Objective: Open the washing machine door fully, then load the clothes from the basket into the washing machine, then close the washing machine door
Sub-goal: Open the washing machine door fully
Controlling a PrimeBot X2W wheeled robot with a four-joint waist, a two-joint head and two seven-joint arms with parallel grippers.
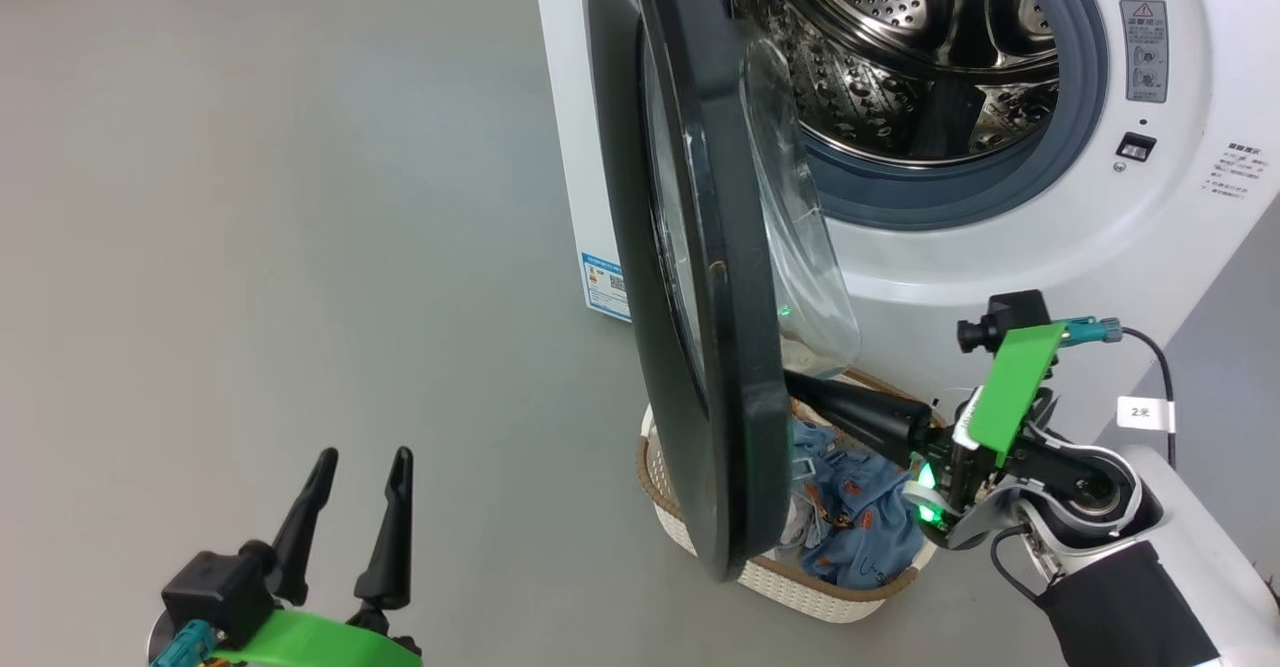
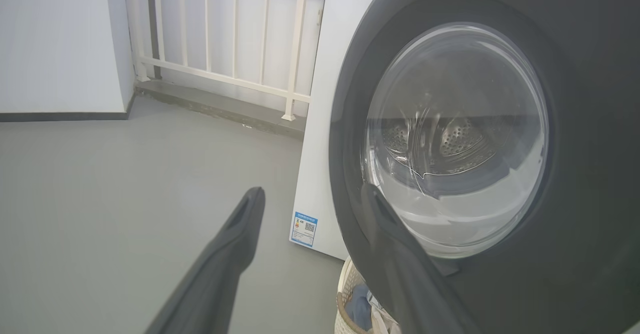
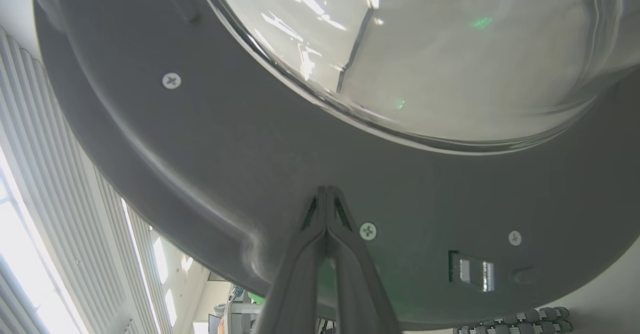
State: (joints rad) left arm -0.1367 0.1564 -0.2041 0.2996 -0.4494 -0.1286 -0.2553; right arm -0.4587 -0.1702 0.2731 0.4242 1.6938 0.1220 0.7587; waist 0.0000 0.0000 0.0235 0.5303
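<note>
The half-open door [image 1: 700, 277] hangs over the basket [image 1: 800, 587] of clothes [image 1: 860, 517]; the right gripper [image 3: 326, 190], jaws pressed together, is at its inner side. The left gripper [image 1: 362, 457], jaws spread, has free floor [image 1: 250, 247] at lower left.

1. Head view: the daylight is soft and even. The grey floor [image 1: 250, 197] carries hardly any shadow, and the picture is sharp throughout.
2. The steel drum [image 1: 900, 57] glints with small highlights, and a green lamp [image 1: 928, 495] glows at lower right.
3. Left wrist view: bright light comes through the railing [image 2: 225, 33]. The left claw [image 2: 312, 190] is soft and out of focus, and upright lines lean near the edges.
4. Right wrist view: the left edge is blown-out white. The door [image 3: 200, 138] is backlit and dim, with glare streaks on its glass [image 3: 310, 18], and the right claw [image 3: 326, 194] is blurred.
</note>
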